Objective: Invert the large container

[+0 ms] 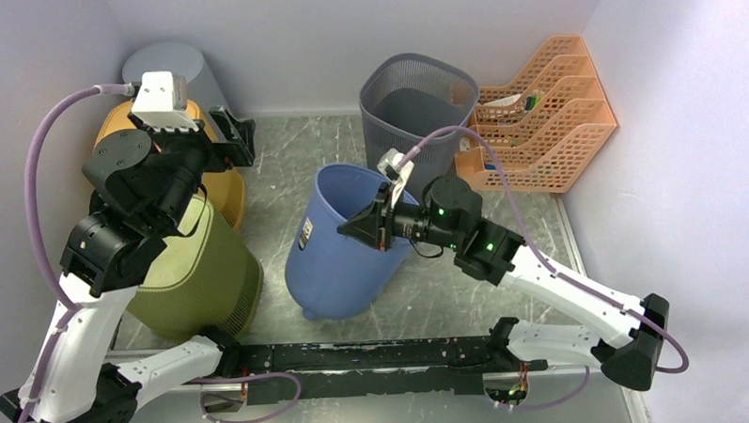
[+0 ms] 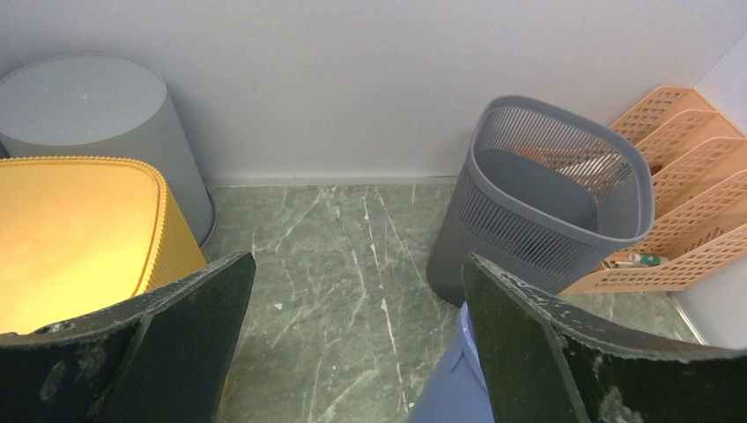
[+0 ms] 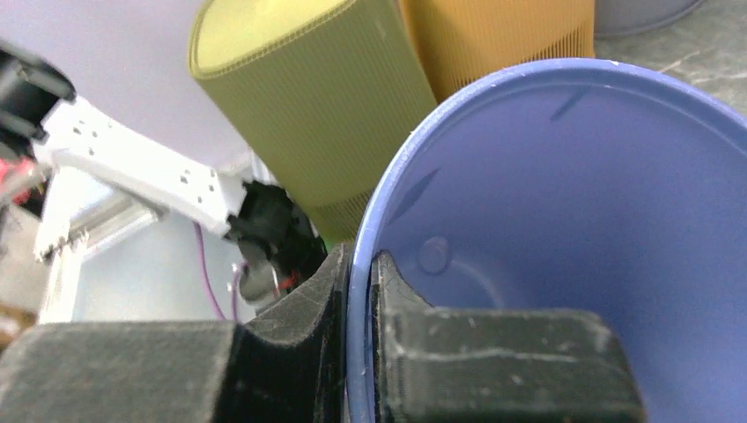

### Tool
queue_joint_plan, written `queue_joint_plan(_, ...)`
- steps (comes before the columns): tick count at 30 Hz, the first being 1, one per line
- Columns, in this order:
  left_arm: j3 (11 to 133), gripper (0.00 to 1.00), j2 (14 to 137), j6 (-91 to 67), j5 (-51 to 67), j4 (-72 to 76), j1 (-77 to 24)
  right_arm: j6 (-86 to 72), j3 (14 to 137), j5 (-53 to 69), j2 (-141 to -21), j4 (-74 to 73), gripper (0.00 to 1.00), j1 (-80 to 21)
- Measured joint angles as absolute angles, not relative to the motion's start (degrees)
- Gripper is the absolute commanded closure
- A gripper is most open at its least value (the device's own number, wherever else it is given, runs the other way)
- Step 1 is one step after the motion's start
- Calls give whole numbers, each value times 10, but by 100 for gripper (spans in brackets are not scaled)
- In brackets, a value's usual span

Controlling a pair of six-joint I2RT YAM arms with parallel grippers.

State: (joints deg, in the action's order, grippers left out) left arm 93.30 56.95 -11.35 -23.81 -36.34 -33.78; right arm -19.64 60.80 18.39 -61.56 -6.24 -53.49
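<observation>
While my right gripper (image 3: 361,286) pinches the rim of the tilted blue container (image 1: 339,260) just in front of the grey mesh bin (image 1: 391,124), my wrist (image 1: 443,209) hiding the rim's right side from above, my left gripper (image 1: 236,137) hangs spread wide well left of that bin.

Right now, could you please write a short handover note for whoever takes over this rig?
Right gripper: shut on the rim of the blue bin, one finger inside and one outside.
Left gripper: open and empty, up at the back left over the yellow bin.
Blue bin: mid-table, tipped off upright, mouth facing up and back; the olive bin stands close beside it.
Done: rim gripped, bin leaning.
Left: roll it fully over and set it mouth-down, minding the olive bin.
</observation>
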Motion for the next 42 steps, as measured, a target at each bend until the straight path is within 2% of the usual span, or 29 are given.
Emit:
queue_joint_plan(13, 930, 0, 570, -113, -238, -364, -338, -391, 280, 41, -551, 406, 100, -536)
queue_joint_plan(18, 929, 0, 570, -113, -238, -365, -338, -434, 179, -46, -447, 430, 100, -536)
queue_joint_plan(24, 929, 0, 573, -114, -238, -365, -338, -451, 117, -130, -308, 368, 100, -532)
queue_joint_plan(30, 918, 0, 577, -114, -237, -364, -338, -487, 79, -176, -254, 342, 100, -526)
queue_joint_plan(35, 913, 0, 585, -114, -235, -365, -338, -541, 38, -183, -322, 425, 100, -512)
queue_joint_plan(42, 913, 0, 588, -113, -234, -365, -338, -651, 23, -107, -601, 749, 100, -439)
